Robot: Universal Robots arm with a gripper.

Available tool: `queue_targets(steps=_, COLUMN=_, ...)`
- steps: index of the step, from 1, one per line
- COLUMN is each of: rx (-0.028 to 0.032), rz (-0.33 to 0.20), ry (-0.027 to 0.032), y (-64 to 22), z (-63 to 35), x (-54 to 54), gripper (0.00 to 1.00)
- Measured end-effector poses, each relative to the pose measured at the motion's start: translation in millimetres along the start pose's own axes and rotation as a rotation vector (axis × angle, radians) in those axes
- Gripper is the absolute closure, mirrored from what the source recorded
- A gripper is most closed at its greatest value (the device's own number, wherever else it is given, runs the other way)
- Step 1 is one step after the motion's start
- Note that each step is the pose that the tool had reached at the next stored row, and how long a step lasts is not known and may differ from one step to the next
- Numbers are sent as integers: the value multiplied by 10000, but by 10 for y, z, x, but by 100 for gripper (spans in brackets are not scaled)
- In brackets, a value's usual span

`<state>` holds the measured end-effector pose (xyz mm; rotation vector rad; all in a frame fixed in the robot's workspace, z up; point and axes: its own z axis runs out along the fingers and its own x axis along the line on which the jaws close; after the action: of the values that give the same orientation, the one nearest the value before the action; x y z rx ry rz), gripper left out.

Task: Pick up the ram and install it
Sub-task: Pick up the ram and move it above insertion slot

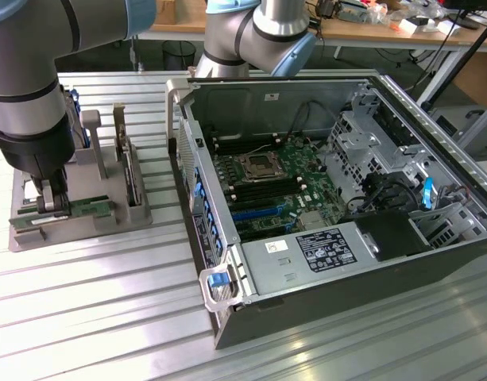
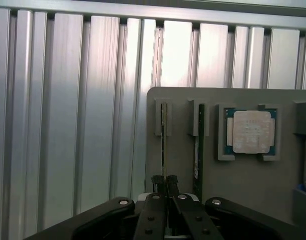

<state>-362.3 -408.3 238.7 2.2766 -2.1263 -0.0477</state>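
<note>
We get bright, even light from above. Glare streaks run along the ribbed metal table point(image 2: 68, 125). The computer case point(image 1: 307, 305) near wall sits in shadow.

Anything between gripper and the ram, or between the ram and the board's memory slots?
Nothing between them: the gripper is shut on the ram in the grey tray, with a second stick beside it. Toward the memory slots, only the case's near wall rises between tray and board; the case is open on top.

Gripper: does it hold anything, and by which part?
The gripper is shut on the ram, pinching its sides at the top edge; the stick stands in the gray tray.
</note>
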Motion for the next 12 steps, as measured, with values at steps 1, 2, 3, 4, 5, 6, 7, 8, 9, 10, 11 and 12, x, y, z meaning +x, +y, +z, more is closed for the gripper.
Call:
queue_targets(steps=1, rx=-1, rz=0, ry=0, y=0, z=-6, x=0, gripper=88)
queue_targets(steps=2, rx=0, rz=0, ry=0, y=0, z=-11, x=0, gripper=88)
queue_targets(steps=3, rx=0, rz=0, ry=0, y=1, z=-16, x=0, gripper=88)
queue_targets(steps=4, rx=0, rz=0, ry=0, y=1, z=-20, x=0, gripper=88)
queue_targets(steps=5, rx=0, rz=0, ry=0, y=1, z=-24, x=0, gripper=88)
queue_targets(steps=6, rx=0, rz=0, ry=0, y=1, z=-26, x=0, gripper=88)
queue_targets(steps=7, rx=0, rz=0, ry=0, y=1, z=-31, x=0, gripper=88)
queue_targets(steps=8, rx=1, rz=0, ry=0, y=1, z=-33, x=0, gripper=88)
queue_targets(steps=9, rx=0, rz=0, ry=1, y=2, z=-37, x=0, gripper=88)
queue_targets(steps=10, rx=0, rz=0, ry=0, y=2, z=-39, x=0, gripper=88)
queue_targets(steps=11, rx=0, rz=0, ry=0, y=2, z=-40, x=0, gripper=88)
queue_targets(steps=12, rx=0, rz=0, ry=0, y=2, z=-41, x=0, gripper=88)
